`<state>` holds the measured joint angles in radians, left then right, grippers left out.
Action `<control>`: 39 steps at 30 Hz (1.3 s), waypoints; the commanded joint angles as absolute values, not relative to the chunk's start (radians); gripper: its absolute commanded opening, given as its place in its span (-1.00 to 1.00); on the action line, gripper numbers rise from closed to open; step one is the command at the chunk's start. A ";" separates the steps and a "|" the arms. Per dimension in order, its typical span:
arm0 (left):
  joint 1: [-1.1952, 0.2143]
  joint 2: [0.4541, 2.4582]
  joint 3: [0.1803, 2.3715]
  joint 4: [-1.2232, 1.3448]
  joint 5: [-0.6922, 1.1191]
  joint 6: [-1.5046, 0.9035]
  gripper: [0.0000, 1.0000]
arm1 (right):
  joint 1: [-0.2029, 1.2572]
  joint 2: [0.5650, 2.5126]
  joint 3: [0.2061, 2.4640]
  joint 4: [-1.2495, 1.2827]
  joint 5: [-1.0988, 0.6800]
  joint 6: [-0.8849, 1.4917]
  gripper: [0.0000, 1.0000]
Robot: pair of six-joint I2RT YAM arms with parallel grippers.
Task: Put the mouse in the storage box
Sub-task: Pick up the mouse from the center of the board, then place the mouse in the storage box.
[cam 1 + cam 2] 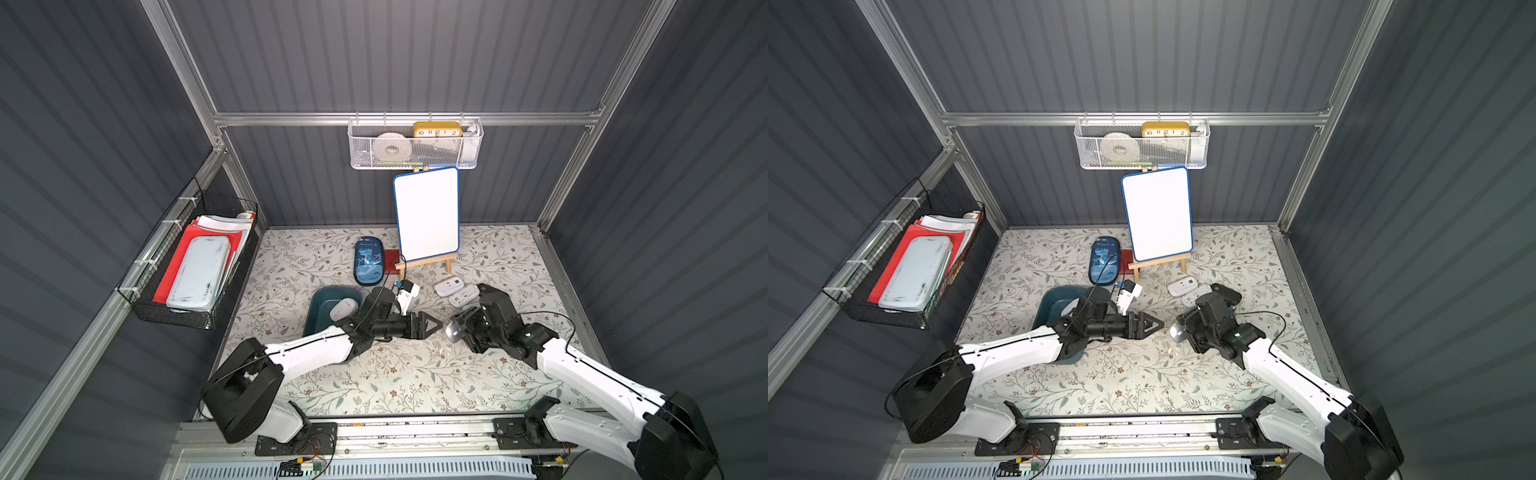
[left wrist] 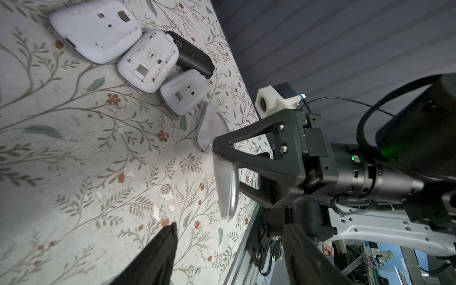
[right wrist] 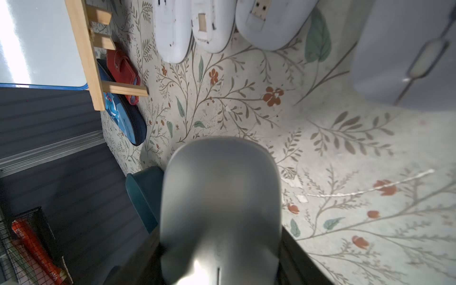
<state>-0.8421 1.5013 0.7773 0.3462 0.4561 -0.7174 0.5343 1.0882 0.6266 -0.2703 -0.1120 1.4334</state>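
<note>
Right claw (image 1: 463,329) is clamped on the smooth grey plastic mouse (image 1: 453,332), held clear of the floral desk (image 1: 395,374). I judge this a handover: the left claw (image 1: 436,326) faces it, jaws apart and empty. The shallow dark teal plastic storage box (image 1: 322,309) lies behind that left claw.
</note>
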 commanded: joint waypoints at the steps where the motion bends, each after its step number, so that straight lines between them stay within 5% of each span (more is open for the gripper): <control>1: -0.881 1.550 0.819 0.408 0.428 -0.694 0.39 | 0.546 1.103 0.653 -0.196 -0.134 1.493 0.12; 12: -0.906 1.645 0.879 0.402 0.418 -0.695 -0.11 | 0.565 1.112 0.649 -0.175 -0.151 1.502 0.12; 19: -0.919 1.668 0.898 0.390 0.416 -0.695 -0.72 | 0.567 1.124 0.650 -0.159 -0.171 1.496 0.12; 22: -0.919 1.642 0.879 0.375 0.383 -0.698 -0.93 | 0.567 1.127 0.653 -0.156 -0.166 1.484 0.28; 26: -0.919 1.557 0.850 0.299 0.314 -0.707 -1.00 | 0.558 1.121 0.668 -0.199 -0.116 1.421 0.83; 28: -0.916 1.481 0.823 0.241 0.247 -0.738 -1.00 | 0.543 1.104 0.682 -0.264 -0.070 1.373 0.93; 33: -0.845 1.196 0.751 -0.057 0.006 -0.848 -1.00 | 0.447 1.021 0.672 -0.397 0.029 1.235 0.96; 39: -0.604 0.920 0.778 -0.510 -0.157 -0.907 -1.00 | 0.273 0.980 0.625 -0.445 -0.012 1.112 0.93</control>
<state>-0.6491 0.9688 0.7670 -0.2237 -0.0349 -0.8524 0.3153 0.9855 0.6518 -0.3695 -0.0219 1.2072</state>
